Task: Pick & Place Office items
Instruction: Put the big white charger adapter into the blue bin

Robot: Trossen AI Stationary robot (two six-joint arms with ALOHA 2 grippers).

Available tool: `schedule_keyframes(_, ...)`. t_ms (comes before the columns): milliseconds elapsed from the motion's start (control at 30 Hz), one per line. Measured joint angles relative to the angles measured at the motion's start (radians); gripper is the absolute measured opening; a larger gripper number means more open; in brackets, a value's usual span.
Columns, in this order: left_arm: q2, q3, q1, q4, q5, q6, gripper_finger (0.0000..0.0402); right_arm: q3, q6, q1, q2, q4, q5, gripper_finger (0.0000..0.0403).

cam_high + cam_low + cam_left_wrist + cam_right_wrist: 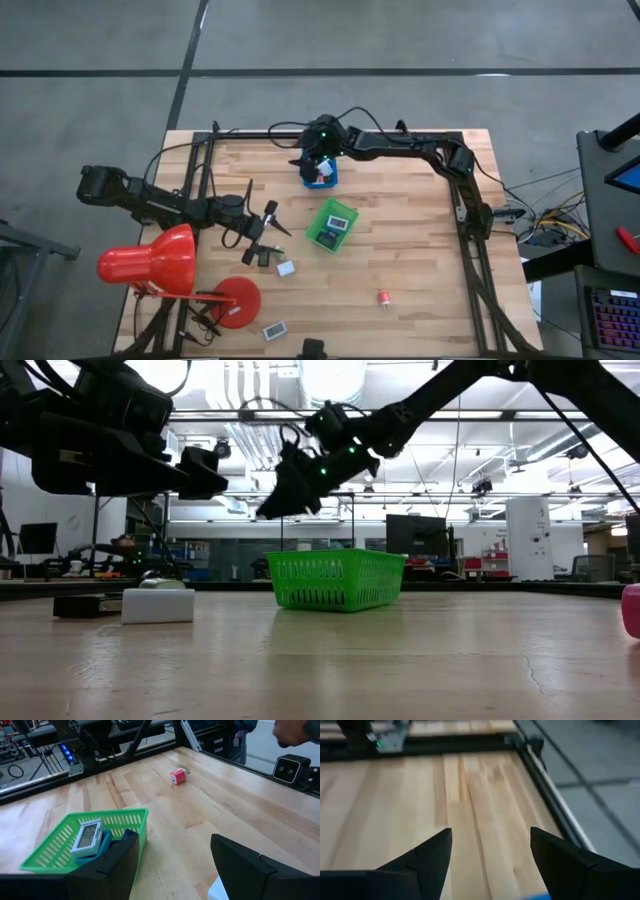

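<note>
My left gripper (264, 232) (175, 845) is open and empty, well above the table left of the green tray (318, 238). The tray holds a white flat piece (87, 836) and a teal piece (105, 844). A white piece (286, 268) and a dark piece (250, 257) lie on the table by the left gripper. A pink-red cube (384, 298) (178, 776) lies toward the near right, and another white piece (274, 328) lies at the near edge. My right gripper (318, 163) (490, 837) is open and empty over the blue tray (331, 182), which holds white and red pieces.
A big red desk lamp (150, 262) with a round base (238, 300) stands at the near left, close to my left arm. Black frame rails (465, 210) run along the table's left, far and right sides. Bare wood lies between the green tray and the right rail.
</note>
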Motion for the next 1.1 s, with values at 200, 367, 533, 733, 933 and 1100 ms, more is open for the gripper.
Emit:
schedule_keyframes(200,-0.001,-0.001,0.000,0.001,0.000,0.000,0.0250,-0.019,-0.032,0.034,-0.009,0.130,-0.015,0.0247)
schedule_keyframes(367,-0.002,-0.020,0.000,0.029,-0.005,0.000,0.0250,-0.046,-0.047,0.064,-0.012,0.218,-0.052,0.0239)
schedule_keyframes(533,-0.002,-0.032,0.000,0.046,-0.025,-0.001,0.0250,-0.172,-0.035,0.088,-0.047,0.476,-0.030,0.0231)
schedule_keyframes(733,-0.002,-0.032,0.000,0.049,-0.026,-0.003,0.0250,-0.410,-0.018,0.111,-0.173,0.744,0.094,0.0228)
schedule_keyframes(933,-0.002,-0.032,0.000,0.066,-0.027,-0.009,0.0250,-0.654,-0.021,0.171,-0.347,0.861,0.172,0.0228)
schedule_keyframes(1100,-0.002,-0.032,0.000,0.073,-0.034,-0.016,0.0250,-0.835,-0.022,0.254,-0.478,0.940,0.285,0.0228)
